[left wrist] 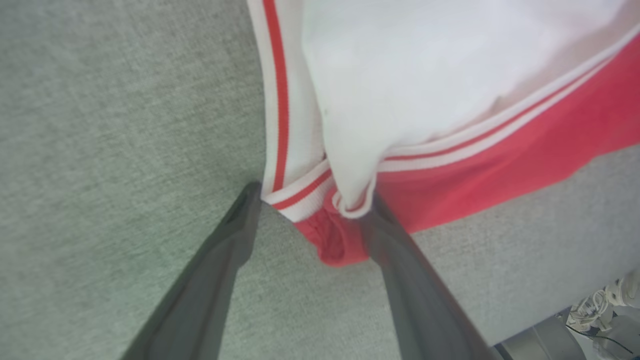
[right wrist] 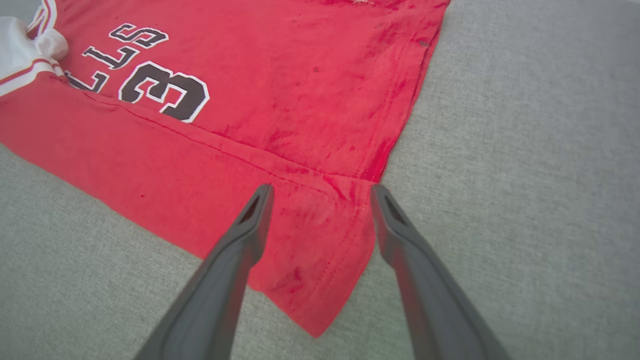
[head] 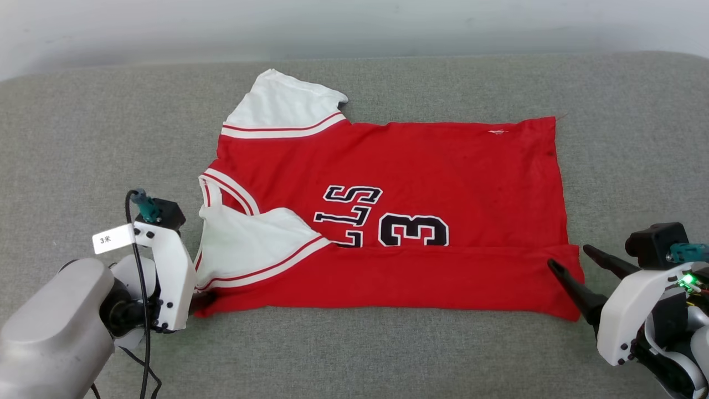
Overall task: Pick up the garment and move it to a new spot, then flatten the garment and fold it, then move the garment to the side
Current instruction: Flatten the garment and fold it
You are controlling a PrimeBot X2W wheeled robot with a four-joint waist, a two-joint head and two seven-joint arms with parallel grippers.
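**Both pincers parked wide at the near corners, fold looking next**

We're looking down on the grey cushion (head: 354,354), which is taking up nearly the whole head view. The garment (head: 421,166) is lying spread across the middle of it. Its long axis is running left to right in the frame, with the collar end at the left and the hem at the right.

Along the bottom edge, a folded band (head: 443,277) of red cloth is lying turned up over the body, covering the lower part of the lettering. The near white sleeve (head: 249,244) is resting at lower left, just beside the black number (head: 412,230).

Now the pincers. The left gripper (left wrist: 314,195) is sitting released, its jaws spread around the bunched lower-left corner and gripping nothing. The right gripper (right wrist: 322,190) is likewise standing wide. One finger is hovering over the red hem corner (right wrist: 320,280) and the other is over bare cushion just off its edge.

So here's what we're watching. The cloth is lying up-frame from both pincers, and each arm is sitting at its own end of that long near edge. The left is nearer the sleeve end and the right nearer the hem end. We're judging that any coming fold is going to travel up the frame, across the short axis, so both corners need to rise evenly or the band may skew.
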